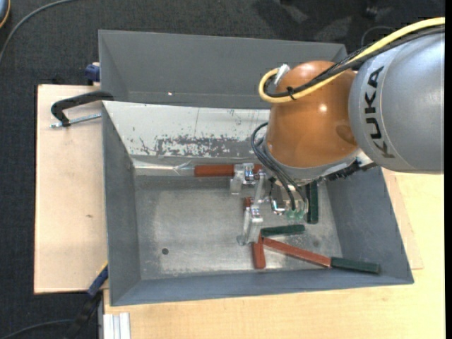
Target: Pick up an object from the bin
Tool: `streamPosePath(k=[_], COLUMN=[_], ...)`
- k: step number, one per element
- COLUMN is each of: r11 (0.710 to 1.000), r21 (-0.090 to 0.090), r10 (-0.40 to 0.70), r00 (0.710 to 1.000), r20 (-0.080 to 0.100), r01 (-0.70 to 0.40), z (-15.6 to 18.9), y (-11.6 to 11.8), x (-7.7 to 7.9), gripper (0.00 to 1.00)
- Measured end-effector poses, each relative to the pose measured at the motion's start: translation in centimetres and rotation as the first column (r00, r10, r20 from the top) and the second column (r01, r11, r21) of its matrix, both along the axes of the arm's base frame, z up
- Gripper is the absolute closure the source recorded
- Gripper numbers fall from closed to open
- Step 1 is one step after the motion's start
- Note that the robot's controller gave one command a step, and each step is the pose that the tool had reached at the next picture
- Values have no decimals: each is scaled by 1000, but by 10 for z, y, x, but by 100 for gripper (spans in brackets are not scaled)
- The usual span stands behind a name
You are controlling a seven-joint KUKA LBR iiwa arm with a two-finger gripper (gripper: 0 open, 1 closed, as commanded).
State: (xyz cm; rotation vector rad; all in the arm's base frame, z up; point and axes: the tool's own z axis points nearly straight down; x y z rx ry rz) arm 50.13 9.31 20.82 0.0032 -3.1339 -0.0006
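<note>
My gripper [248,205] hangs under the orange wrist cover, low over the right half of the bin floor. Its two metal fingers stand apart, one toward the back wall [243,178] and one toward the front [251,229], so it is open. A small red bit shows in the gap; I cannot tell what it is. A red-brown handle [213,169] lies along the foot of the back wall, its right end beside the rear finger. A red tool with a dark green end [300,254] lies just in front of the front finger. A dark green piece [284,229] lies right of that finger.
Another dark green piece [311,207] stands half hidden under the wrist cover at the right. The arm and its cover hide the bin's back right corner. The left half of the floor is bare grey metal with one small dark spot.
</note>
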Motion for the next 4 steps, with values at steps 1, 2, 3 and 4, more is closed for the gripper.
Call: streamPosePath(k=[1,2,3,4], r11=[978,984,984,976], r21=[-2,1,1,-4], r10=[-209,178,178,218], r00=[978,984,984,976], r20=[6,5,8,23], r01=[210,-178,-178,-218], z=[-46,-139,-138,-3], y=[-85,-137,-136,-131], x=[15,28,29,52], gripper=[0,0,100,100])
